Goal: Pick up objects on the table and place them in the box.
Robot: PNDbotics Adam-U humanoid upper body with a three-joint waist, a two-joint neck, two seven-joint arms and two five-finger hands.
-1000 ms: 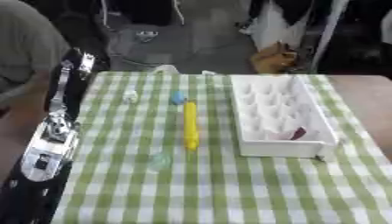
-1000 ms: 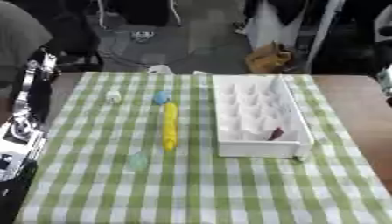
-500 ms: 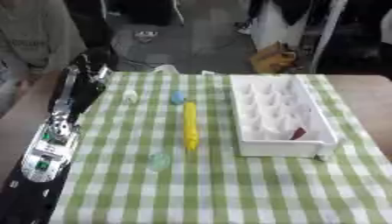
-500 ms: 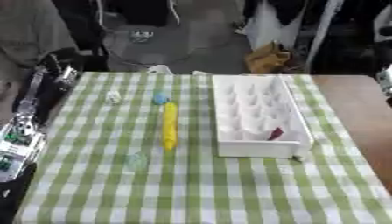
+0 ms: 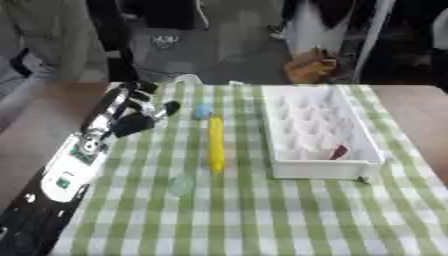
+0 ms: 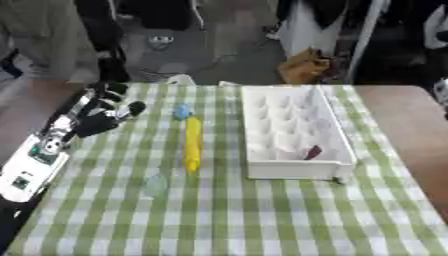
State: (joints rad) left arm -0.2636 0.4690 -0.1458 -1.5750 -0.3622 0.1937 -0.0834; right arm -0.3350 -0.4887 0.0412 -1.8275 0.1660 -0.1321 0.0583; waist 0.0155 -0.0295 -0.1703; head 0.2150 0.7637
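The table [image 5: 262, 220] is carrying a white box [image 5: 319, 132] with one dark red piece inside. The left hand [image 5: 140, 112] is hovering with fingers relaxed, holding nothing (it should lower straight). The yellow stick [image 5: 215, 142] is lying just left of the box.

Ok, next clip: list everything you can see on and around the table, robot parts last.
Tablecloth: one, green and white check, covering the table.
Box: one, white, compartmented, right of centre.
Dark red item: one, inside the box at its near right.
Long yellow object: one, centre, lying lengthwise.
Small blue object: one, just beyond the yellow one.
Clear pale object: one, near the yellow object's near end.
Brown bag: one, on the floor beyond the table.
Left hand: black, over the cloth's far left, fingers relaxed, holding nothing.
Right hand: just visible at the far right edge.
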